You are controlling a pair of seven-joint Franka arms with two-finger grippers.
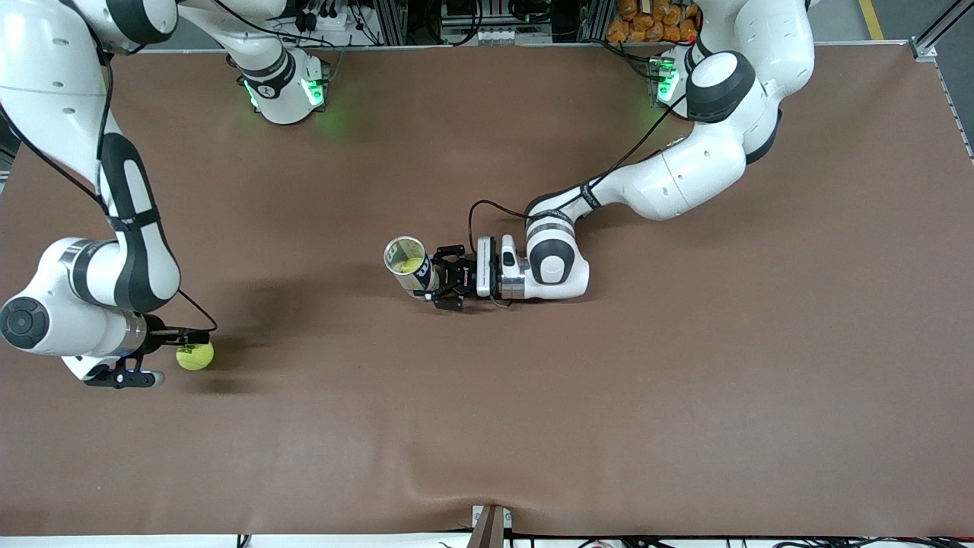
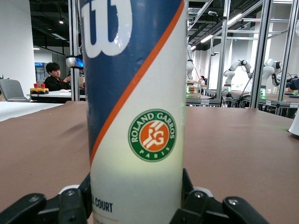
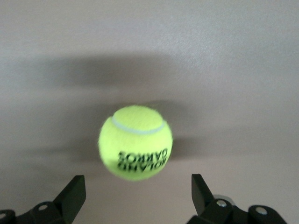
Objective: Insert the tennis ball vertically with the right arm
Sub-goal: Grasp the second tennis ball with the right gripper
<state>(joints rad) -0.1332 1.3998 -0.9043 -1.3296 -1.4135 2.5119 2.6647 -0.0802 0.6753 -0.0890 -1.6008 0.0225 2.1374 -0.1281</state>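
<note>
Look at the fuzzy yellow tennis ball (image 1: 195,355) (round, with black letters on it): it sits on the flat brown table (image 1: 685,396) near the right arm's end, and your right gripper (image 3: 135,196) hangs just over it with its two black fingers wide apart, touching nothing. Your left gripper (image 1: 435,278) is clamped around the smooth, shiny ball can (image 2: 135,107), a tall tube in blue, white and orange, which stands upright with its top open near the middle of the table.

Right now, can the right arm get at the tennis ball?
Probably yes. The right gripper hangs over the tennis ball with jaws open wider than it, and nothing lies between. The left gripper holds the can well away.
</note>
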